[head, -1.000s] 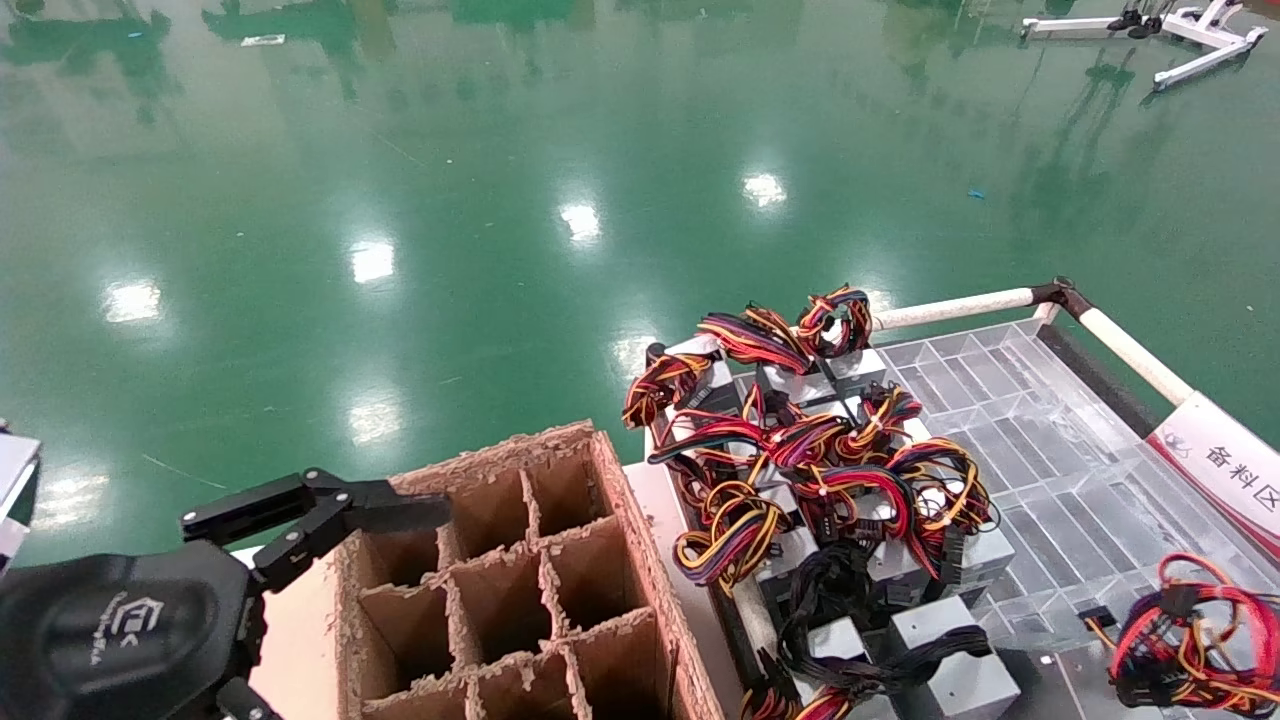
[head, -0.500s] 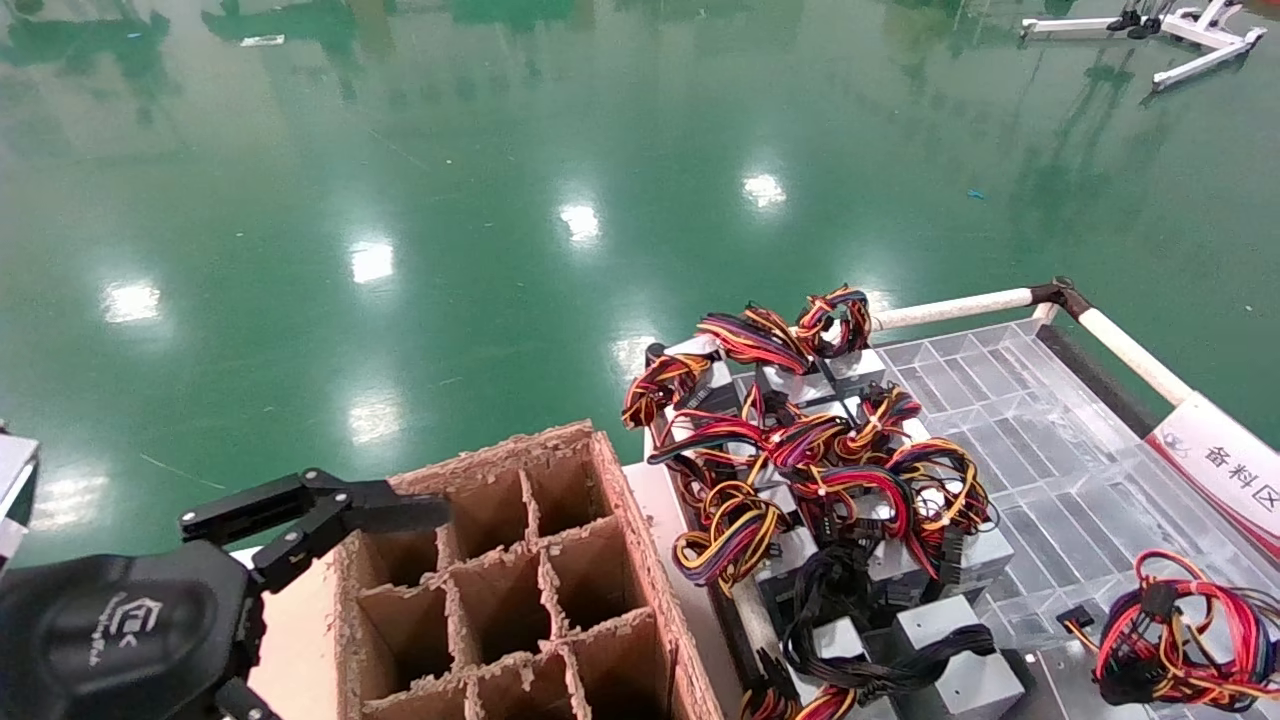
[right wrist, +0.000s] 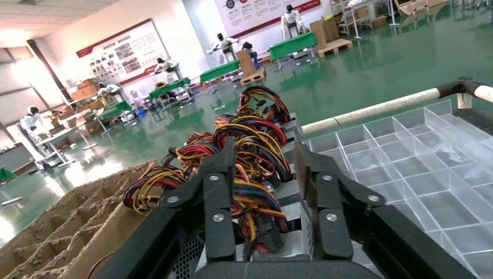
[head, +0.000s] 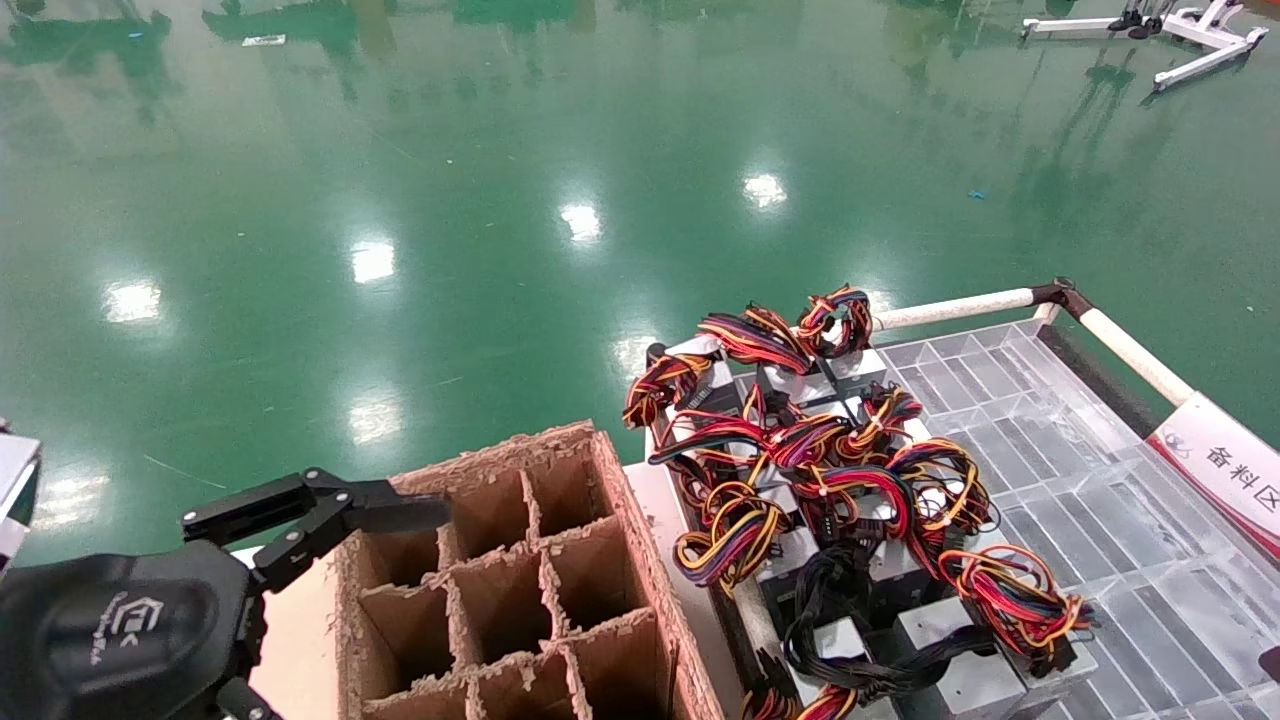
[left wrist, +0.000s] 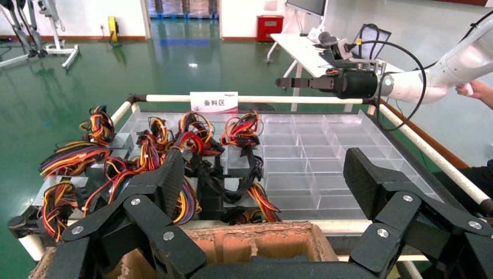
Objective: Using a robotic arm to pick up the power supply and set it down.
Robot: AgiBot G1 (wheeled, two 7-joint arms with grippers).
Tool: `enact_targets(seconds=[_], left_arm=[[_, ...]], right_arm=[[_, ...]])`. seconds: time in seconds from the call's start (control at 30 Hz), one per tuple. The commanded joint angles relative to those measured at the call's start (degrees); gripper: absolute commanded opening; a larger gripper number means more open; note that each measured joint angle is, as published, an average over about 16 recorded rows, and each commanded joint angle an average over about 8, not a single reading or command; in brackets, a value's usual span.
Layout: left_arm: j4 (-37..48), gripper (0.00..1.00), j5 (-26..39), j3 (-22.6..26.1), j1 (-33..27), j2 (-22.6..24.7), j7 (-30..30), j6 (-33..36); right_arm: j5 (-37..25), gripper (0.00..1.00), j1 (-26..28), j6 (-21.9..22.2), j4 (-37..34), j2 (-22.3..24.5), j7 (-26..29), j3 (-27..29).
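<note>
The power supply (head: 1010, 600), a silver box with a red, yellow and black wire coil, is at the near right end of the pile on the clear tray. In the right wrist view my right gripper (right wrist: 264, 148) is clear of its wire bundle, and its silver box (right wrist: 285, 241) lies beyond the fingers. In the head view that gripper is beyond the picture's right edge, with only a fingertip showing. The white-shelled robotic arm (left wrist: 424, 78) shows far off in the left wrist view. My left gripper (left wrist: 267, 183) hangs wide open and empty beside the cardboard box, with one finger (head: 400, 512) over its corner.
A brown cardboard divider box (head: 620, 520) stands left of the tray. Several other power supplies (head: 800, 440) with tangled wires crowd the tray's left part. The clear compartment tray (head: 1080, 480) has a white rail (head: 960, 305) and a red-and-white sign (head: 1220, 465). Beyond is green floor.
The power supply with its wire coil has moved left, from the head view's right edge to the near right end of the pile. The left arm has not moved.
</note>
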Motion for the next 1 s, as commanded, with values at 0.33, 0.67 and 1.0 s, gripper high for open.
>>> enact_targets(seconds=[0.33, 0.67, 1.0], left_arm=[[0.0, 1.0, 0.0, 0.0, 0.0, 0.0, 0.0, 0.0], [0.0, 1.0, 0.0, 0.0, 0.0, 0.0, 0.0, 0.0], [0.0, 1.0, 0.0, 0.0, 0.0, 0.0, 0.0, 0.0]], right_arm=[[-1.7, 1.0, 0.6, 1.5, 6.5, 4.7, -0.1, 0.4], [-9.9, 1.0, 6.0, 1.9, 11.6, 5.0, 4.6, 1.9], [-21.5, 1.0, 14.1, 2.4, 17.1, 3.7, 12.1, 3.9]])
